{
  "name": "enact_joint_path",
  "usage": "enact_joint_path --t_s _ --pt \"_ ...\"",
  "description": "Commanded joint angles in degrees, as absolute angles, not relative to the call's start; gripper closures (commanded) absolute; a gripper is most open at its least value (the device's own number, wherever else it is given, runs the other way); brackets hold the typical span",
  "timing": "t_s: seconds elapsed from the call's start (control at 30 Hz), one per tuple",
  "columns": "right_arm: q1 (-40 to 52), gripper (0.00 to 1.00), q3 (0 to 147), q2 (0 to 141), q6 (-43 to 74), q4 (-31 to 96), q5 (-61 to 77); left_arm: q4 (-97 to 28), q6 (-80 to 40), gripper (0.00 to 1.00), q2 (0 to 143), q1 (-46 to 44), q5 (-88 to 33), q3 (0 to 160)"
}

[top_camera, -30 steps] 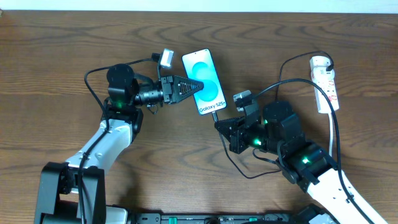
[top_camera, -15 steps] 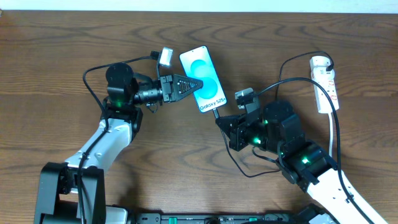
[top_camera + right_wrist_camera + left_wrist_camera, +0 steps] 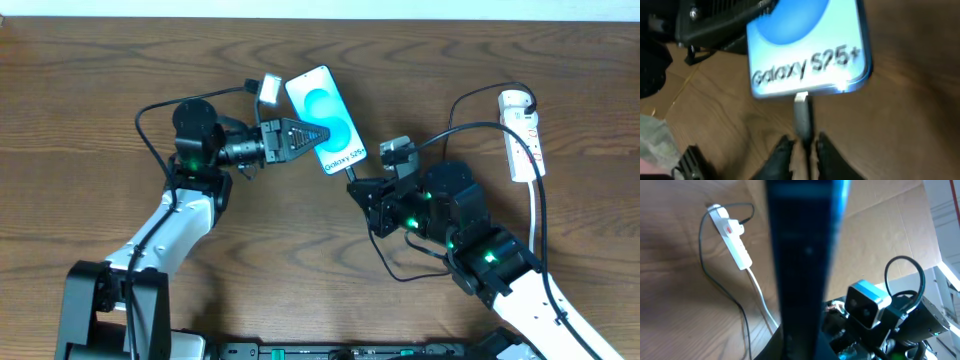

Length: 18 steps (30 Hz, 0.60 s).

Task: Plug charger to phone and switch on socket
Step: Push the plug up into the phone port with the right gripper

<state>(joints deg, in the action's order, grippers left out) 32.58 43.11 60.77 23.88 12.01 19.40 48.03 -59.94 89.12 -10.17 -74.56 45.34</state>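
Note:
The phone (image 3: 325, 118) shows its blue-and-white "Galaxy S25+" screen and is held off the table by my left gripper (image 3: 308, 136), shut on its lower left edge. In the left wrist view the phone (image 3: 800, 255) is a dark edge-on bar. My right gripper (image 3: 360, 186) sits just below the phone's bottom edge, opening around the charger (image 3: 801, 114). The charger's plug tip touches the middle of the phone's (image 3: 805, 55) bottom edge; its thin black cable runs back between the fingers (image 3: 829, 156). The socket (image 3: 525, 135) lies at the far right, also in the left wrist view (image 3: 733, 239).
A thin black cable (image 3: 462, 103) loops from the socket's top end toward my right arm. A thicker black cable (image 3: 540, 205) runs down along the right arm. More black cable (image 3: 395, 272) loops on the table under the right wrist.
The left gripper has shifted the phone slightly up and left. The right gripper followed up with the plug, staying at the phone's bottom edge.

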Motion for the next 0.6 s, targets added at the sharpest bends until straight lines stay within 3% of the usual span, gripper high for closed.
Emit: enact_joint_path --t_s 0.0,0.17,0.27,0.57 --pt "32.62 0.75 45.08 57.21 23.05 12.99 18.57 48.56 -58.72 0.93 89.06 -11.66 -73.87 45.23" --pt "33.47 0.58 45.34 50.00 19.57 15.62 16.91 48.56 -58.74 0.93 89.08 -11.66 -67.90 45.23" --pt "36.64 0.54 45.32 50.02 17.65 20.84 5.26 48.56 -58.74 0.93 89.08 -11.66 -65.67 45.23" --pt "45.45 0.62 45.32 60.29 17.67 19.99 -12.62 48.56 -59.83 0.93 89.06 -11.66 -67.37 45.23"
